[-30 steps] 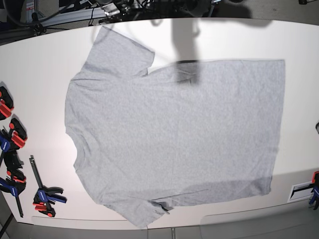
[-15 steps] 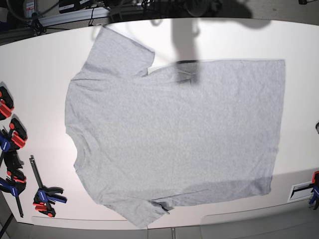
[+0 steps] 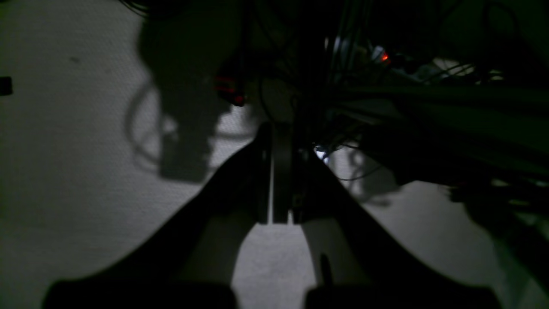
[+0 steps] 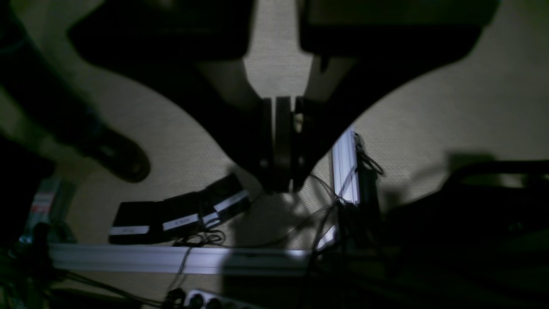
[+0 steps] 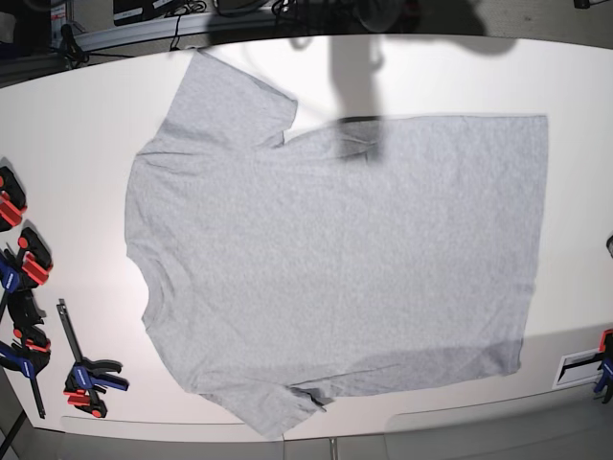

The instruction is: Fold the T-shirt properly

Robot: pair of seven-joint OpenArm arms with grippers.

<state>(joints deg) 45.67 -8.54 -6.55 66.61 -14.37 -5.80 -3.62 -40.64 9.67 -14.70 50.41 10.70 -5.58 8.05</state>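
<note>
The T-shirt (image 5: 335, 268) lies spread flat on the white table (image 5: 77, 144), plain grey side up. Its neck is at the left, its hem at the right, one sleeve (image 5: 230, 96) at the far edge and the other sleeve (image 5: 278, 407) at the near edge, a little rumpled. Neither arm shows in the base view. In the left wrist view my left gripper (image 3: 276, 141) is shut with nothing in it, over a dim pale surface and cables. In the right wrist view my right gripper (image 4: 279, 184) is shut and empty above floor, cables and a metal rail (image 4: 171, 259).
Several red, blue and black bar clamps (image 5: 29, 316) lie along the table's left edge, one more clamp (image 5: 91, 379) near the front left. A small label and clamp (image 5: 594, 364) sit at the right edge. A dark shadow (image 5: 354, 86) falls across the table's far middle.
The T-shirt lies as it did. Only dark shapes behind the table's far edge have shifted slightly.
</note>
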